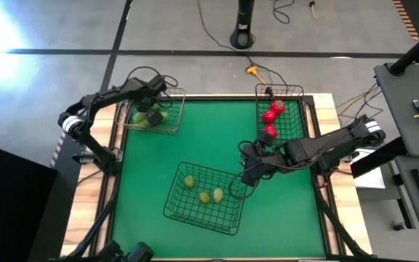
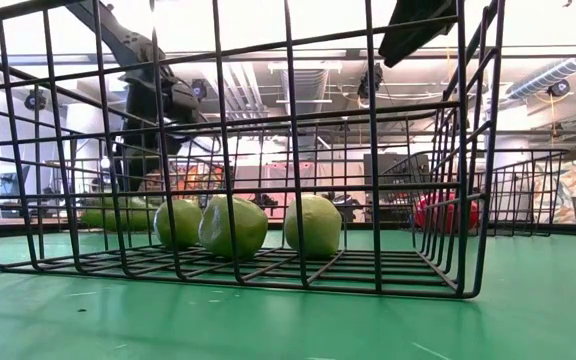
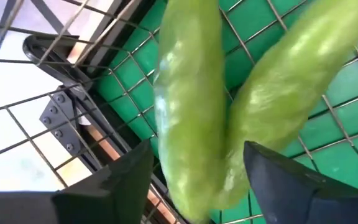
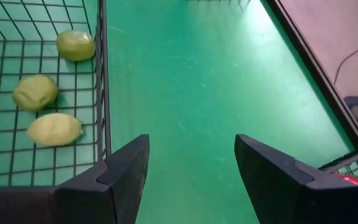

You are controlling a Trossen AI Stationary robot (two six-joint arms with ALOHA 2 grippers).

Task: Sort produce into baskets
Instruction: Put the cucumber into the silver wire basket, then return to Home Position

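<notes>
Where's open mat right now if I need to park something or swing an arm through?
Bare green mat lies between the cucumber basket and the tomato basket, and right of the lime basket toward the table's right edge. Crowded: the right gripper beside the lime basket's corner; the left gripper over the cucumbers.

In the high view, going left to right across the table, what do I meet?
Left gripper over the cucumber basket with the cucumbers → the larger basket holding three limes → right gripper, open over bare mat → the far-right basket with the tomatoes.
</notes>
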